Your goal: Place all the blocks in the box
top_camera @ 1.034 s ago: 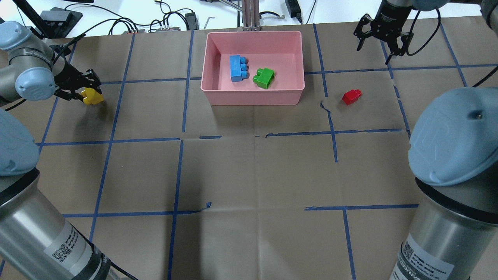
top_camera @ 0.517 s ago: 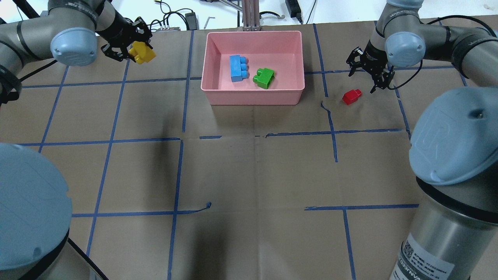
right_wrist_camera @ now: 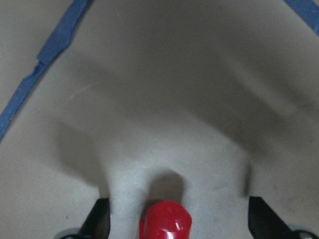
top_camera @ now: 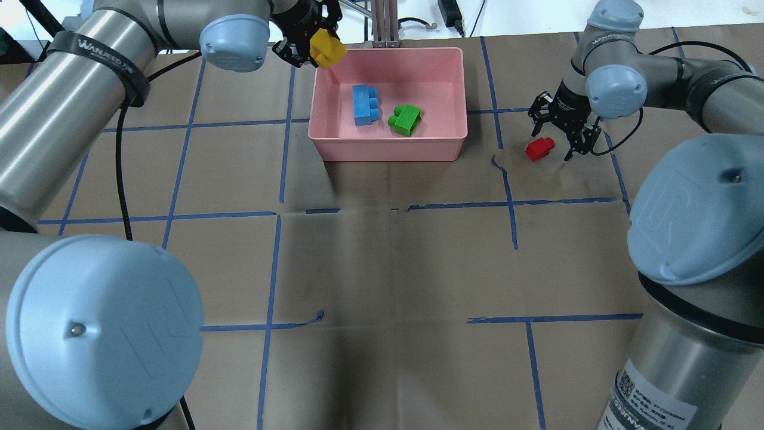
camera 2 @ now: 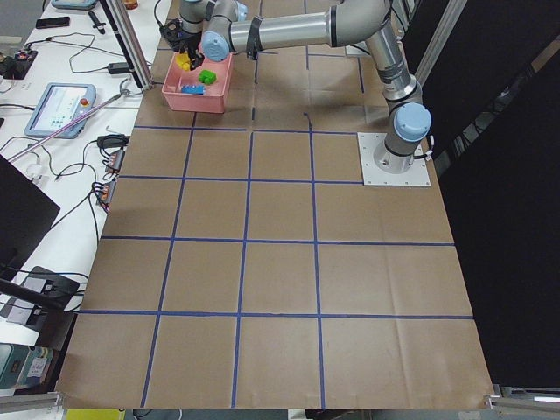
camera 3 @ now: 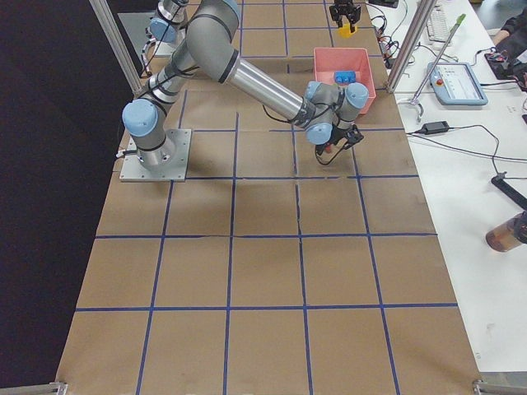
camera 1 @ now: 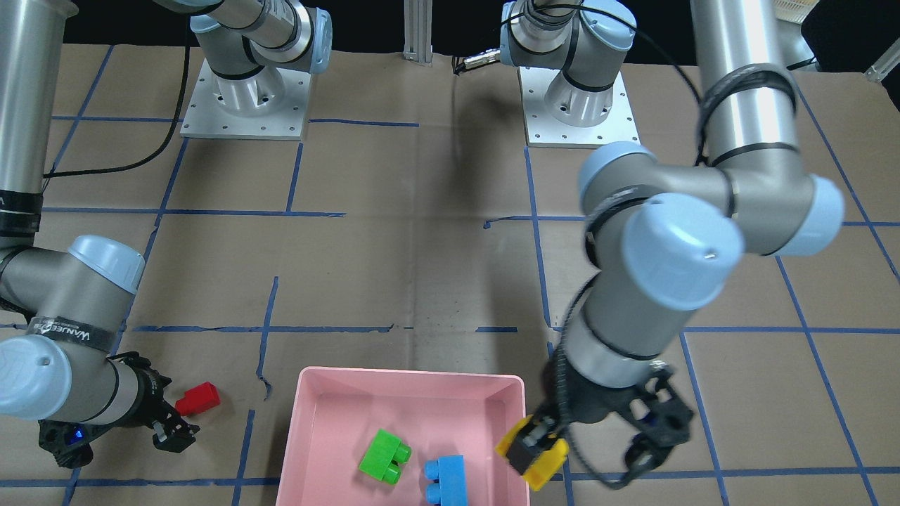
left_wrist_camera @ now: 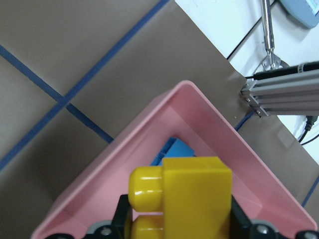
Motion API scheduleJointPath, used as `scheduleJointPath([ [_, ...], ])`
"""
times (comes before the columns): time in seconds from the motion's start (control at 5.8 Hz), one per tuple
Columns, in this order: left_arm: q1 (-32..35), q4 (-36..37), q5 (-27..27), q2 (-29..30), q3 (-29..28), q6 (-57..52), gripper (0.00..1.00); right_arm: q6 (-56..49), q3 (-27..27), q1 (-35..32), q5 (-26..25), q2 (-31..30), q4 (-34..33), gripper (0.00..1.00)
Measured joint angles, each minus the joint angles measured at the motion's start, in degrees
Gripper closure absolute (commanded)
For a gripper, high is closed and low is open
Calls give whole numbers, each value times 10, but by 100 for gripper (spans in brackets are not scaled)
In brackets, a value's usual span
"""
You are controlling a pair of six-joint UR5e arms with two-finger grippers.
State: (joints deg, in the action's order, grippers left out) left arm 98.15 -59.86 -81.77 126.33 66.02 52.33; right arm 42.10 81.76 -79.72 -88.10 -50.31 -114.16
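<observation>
Exterior front-facing: the left gripper [camera 1: 534,451] is clamped on the yellow brick [camera 1: 543,469], held above the side wall of the box [camera 1: 411,374] rather than over its middle. The green brick [camera 1: 383,457] and blue brick [camera 1: 444,481] lie inside on the floor. The red brick [camera 1: 198,399] sits on the table [camera 1: 394,267] outside the box, with the right gripper [camera 1: 169,418] just beside it.

Overhead exterior: the yellow brick hangs over the far corner of the box, on the robot's left. The right gripper hovers next to the red brick, fingers spread.

Exterior left and right add little; both grippers are too small in them to judge.

Left wrist-mounted: the inside of the pink box lies under the yellow brick, the corner beyond it. Let go here, it could strike the rim and tip outward onto the table; it should travel further inward first.

Right wrist-mounted: the jaws stand wide apart with the red brick between them, low in the frame. Being the smallest piece, it could be nudged aside or pinched on a corner and spring free if the fingers close off-centre or too high.
</observation>
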Motion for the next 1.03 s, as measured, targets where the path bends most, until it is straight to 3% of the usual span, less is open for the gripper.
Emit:
scheduleJointPath([
  [0.34,17,0,2,21,1,11,4,21,0,0,3,0,1,24],
  [0.52,18,2,4,22,2,12,2,25,-1,0,5,-1,1,25],
  [0.69,18,3,4,22,2,12,1,26,-2,-1,6,-2,1,34],
  [1.03,17,-1,3,9,6,-14,1,27,-2,-1,9,-3,0,67],
])
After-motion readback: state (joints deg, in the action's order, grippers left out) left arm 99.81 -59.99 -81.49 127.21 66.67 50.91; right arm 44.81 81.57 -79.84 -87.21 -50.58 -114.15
